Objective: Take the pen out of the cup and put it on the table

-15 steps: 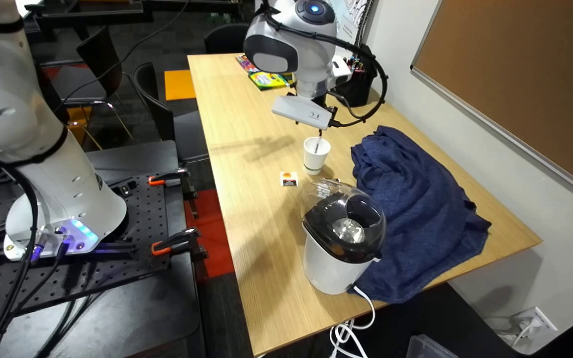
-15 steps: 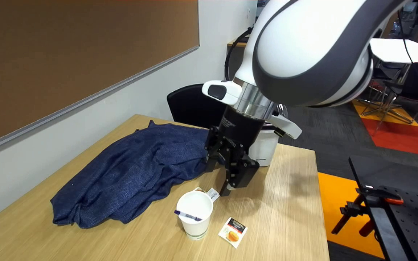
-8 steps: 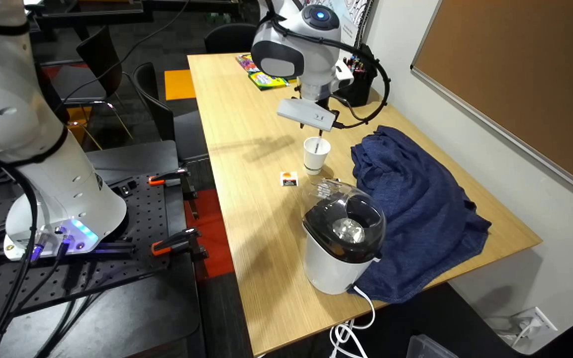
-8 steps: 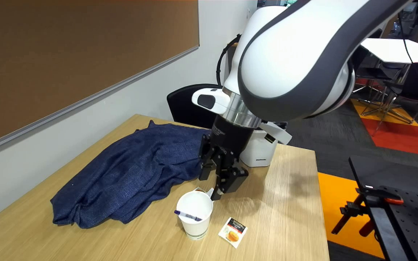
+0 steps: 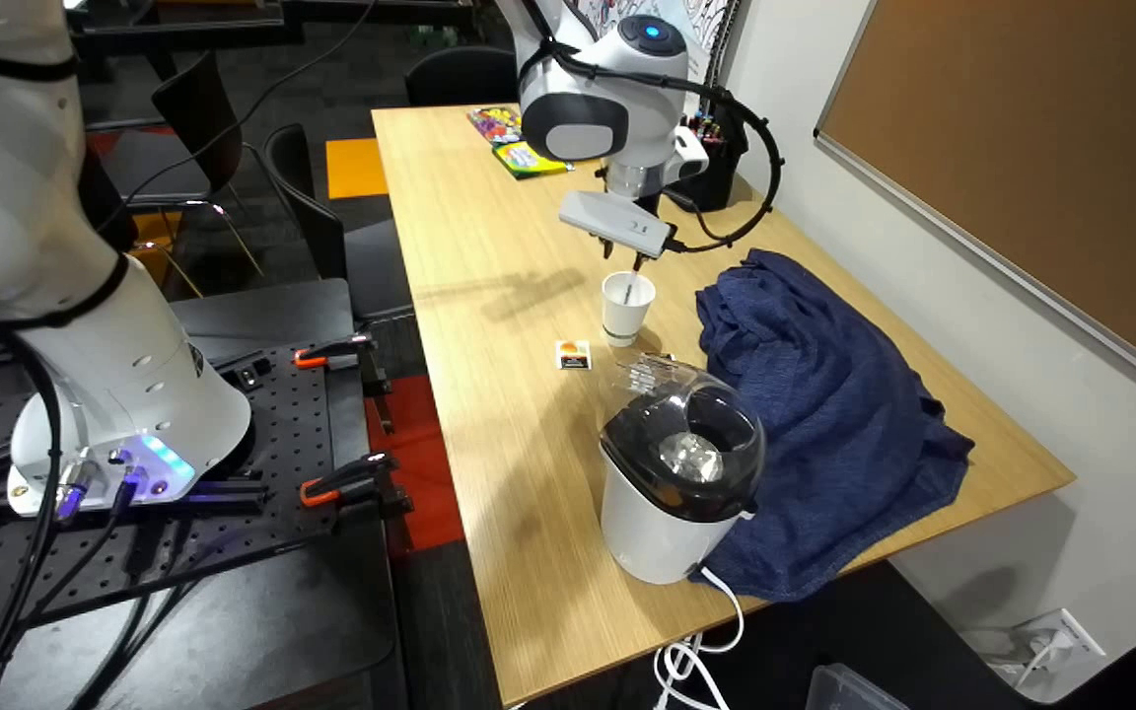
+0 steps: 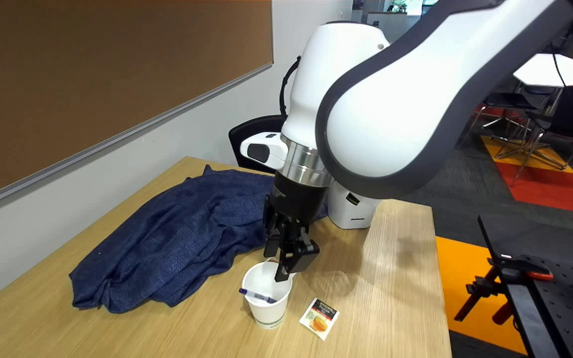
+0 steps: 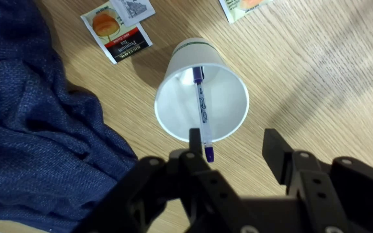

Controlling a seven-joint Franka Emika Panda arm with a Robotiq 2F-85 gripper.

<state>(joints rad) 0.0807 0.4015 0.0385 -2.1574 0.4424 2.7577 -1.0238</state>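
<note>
Pen [image 7: 203,110] leans in the cup [image 7: 221,100], upper purple end past the rim; cup stands between the long edges of the table [image 5: 464,217]. Gripper [image 7: 233,137] part open, nothing held. Pen likely light, stiff, slick; best pinched at that end.

In the wrist view, one of the fingers [image 7: 195,140] partly hides the cup [image 7: 220,98].

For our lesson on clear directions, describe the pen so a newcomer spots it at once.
On the light wood table, beside the blue cloth, stands a white cup. The pen leans inside, one purple end poking out; slim and pale-barrelled, unlike the flat tea packets.
</note>
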